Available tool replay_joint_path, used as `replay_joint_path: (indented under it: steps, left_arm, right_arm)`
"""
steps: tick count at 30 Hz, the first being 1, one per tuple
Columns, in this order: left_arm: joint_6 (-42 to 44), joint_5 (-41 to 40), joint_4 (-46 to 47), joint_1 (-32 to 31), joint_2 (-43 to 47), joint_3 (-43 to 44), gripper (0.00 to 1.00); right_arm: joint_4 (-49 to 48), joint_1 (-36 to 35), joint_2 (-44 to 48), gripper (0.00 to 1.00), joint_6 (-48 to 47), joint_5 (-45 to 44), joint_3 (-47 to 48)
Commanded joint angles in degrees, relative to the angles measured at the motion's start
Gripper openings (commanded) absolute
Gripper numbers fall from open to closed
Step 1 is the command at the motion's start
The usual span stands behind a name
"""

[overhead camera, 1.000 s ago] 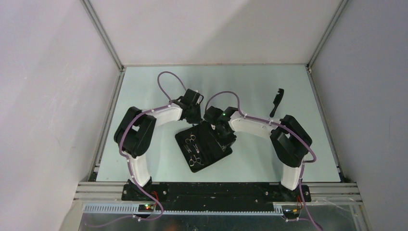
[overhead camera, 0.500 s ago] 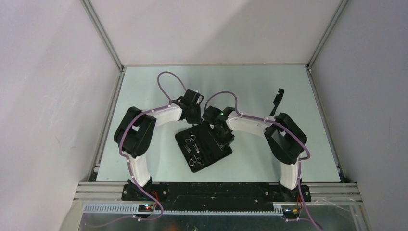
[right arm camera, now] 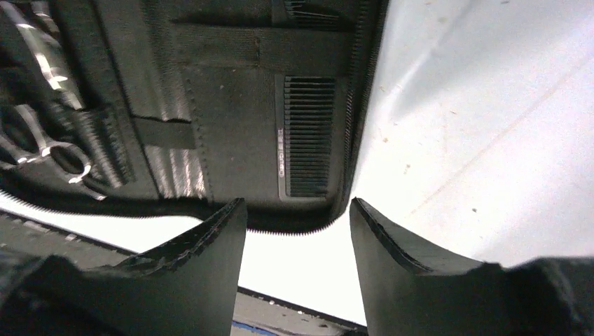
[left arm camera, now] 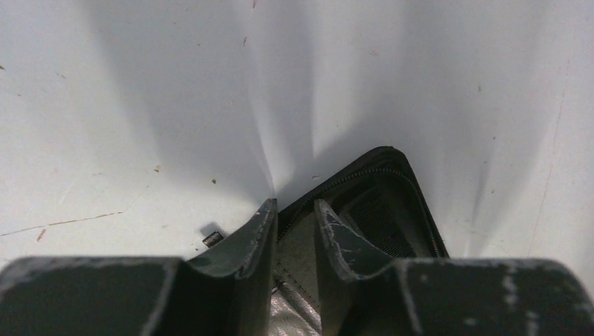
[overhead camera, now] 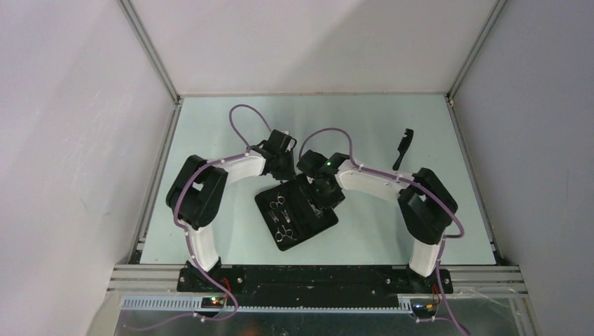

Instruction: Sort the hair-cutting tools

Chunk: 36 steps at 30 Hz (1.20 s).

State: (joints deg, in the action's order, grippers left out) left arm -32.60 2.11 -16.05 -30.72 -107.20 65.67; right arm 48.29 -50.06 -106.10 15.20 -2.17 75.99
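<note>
Right claw [right arm camera: 298, 206] hangs spread wide over the case [right arm camera: 231, 140] rim, gripping nothing. Left claw [left arm camera: 294, 206] straddles the far rim, can't tell if it's pinching. Scissors [overhead camera: 279, 203] sit inside, black comb tool [overhead camera: 401, 149] lies out on the table [overhead camera: 364, 122]. Any tug from the left could slide the case and jostle them.

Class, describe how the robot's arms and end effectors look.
The left arm and right arm have white links, blocky black joints and looping purple cables. The left end effector and right end effector each have two dark, scuffed, tapered fingers.
</note>
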Motion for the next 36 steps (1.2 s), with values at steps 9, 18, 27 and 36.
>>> replay_joint_path:
  steps: [9,18,27,36]
  left_arm:
    - [1.4,-0.5,-5.9,1.4,9.7,2.6,0.56]
    - [5.8,-7.5,-13.0,5.9,30.1,-0.3,0.87]
    - [13.1,-18.1,-19.5,10.8,52.3,-4.8,1.0]
    - [22.5,-35.3,-9.5,11.1,69.6,-22.1,1.0]
  right_arm:
    - [1.9,12.3,16.4,0.74,-2.0,-2.3,1.9]
    - [-3.4,31.7,14.2,0.75,-4.8,-1.6,1.7]
    - [-11.7,45.1,6.5,0.7,-5.4,-0.2,1.8]
    - [-16.9,49.6,-1.4,0.64,-4.9,-4.3,5.1]
